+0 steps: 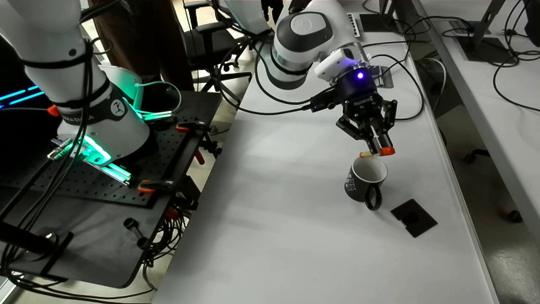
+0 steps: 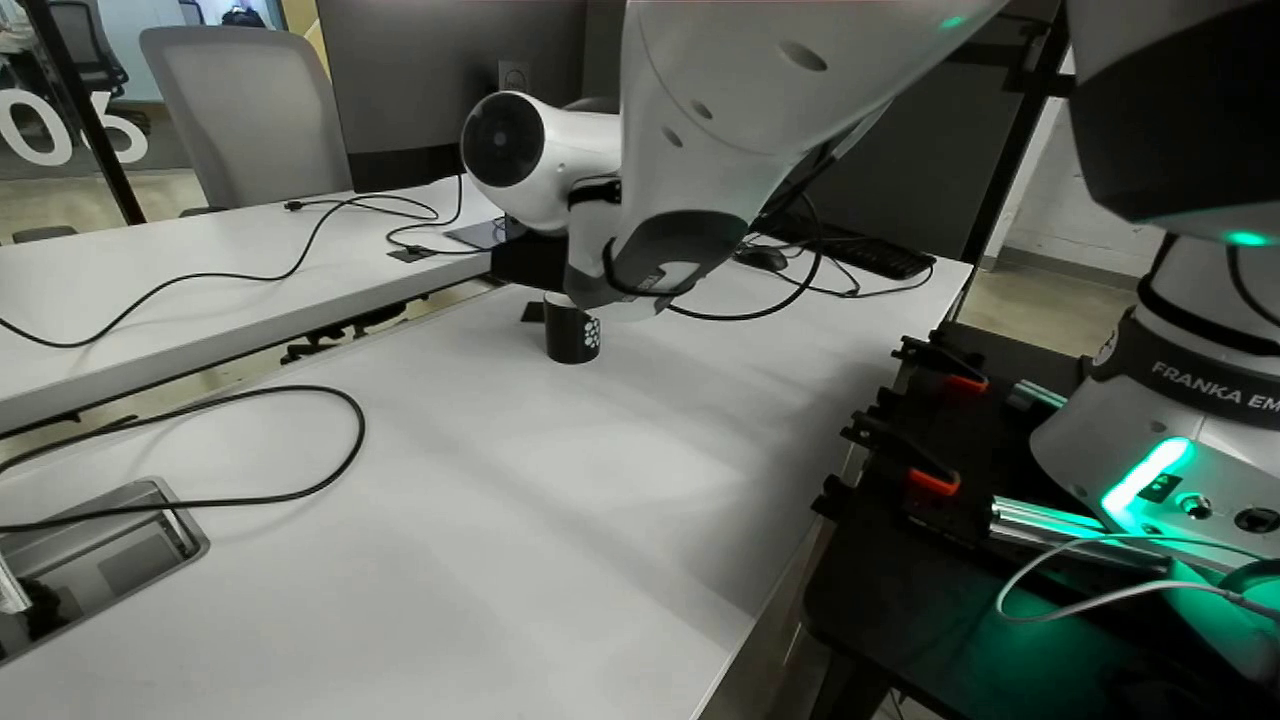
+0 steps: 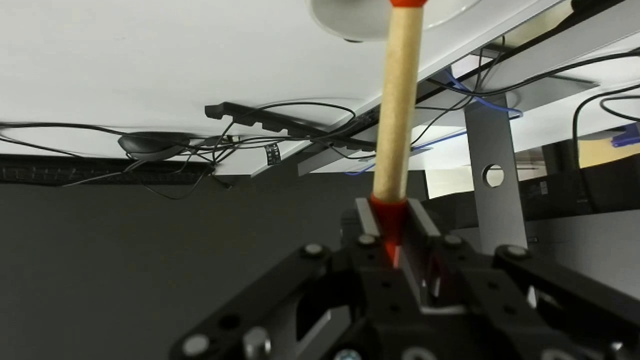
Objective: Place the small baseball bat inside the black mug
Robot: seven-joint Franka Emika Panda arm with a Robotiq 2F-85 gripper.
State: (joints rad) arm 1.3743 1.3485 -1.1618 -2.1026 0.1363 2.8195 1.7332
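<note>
Pick-up is done, I judge; tipping the bat (image 3: 399,110) in and letting go remain. In an exterior view, the black mug (image 1: 361,185) stands upright on the bench (image 1: 270,236). My tool (image 1: 380,150) grips the bat crosswise at the mug's rim, not yet inside; whether they touch I can't tell. Right of the mug lies a black pad (image 1: 415,219). My arm (image 1: 291,57) slopes down rightward from beyond the mug, wrist tilted.

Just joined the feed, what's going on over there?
The gripper is shut on the small baseball bat, clamping it at one red end. The bat is held near the rim of the black mug, not yet inside it. The mug stands upright on the white table, with a flat black pad lying beside it.
</note>
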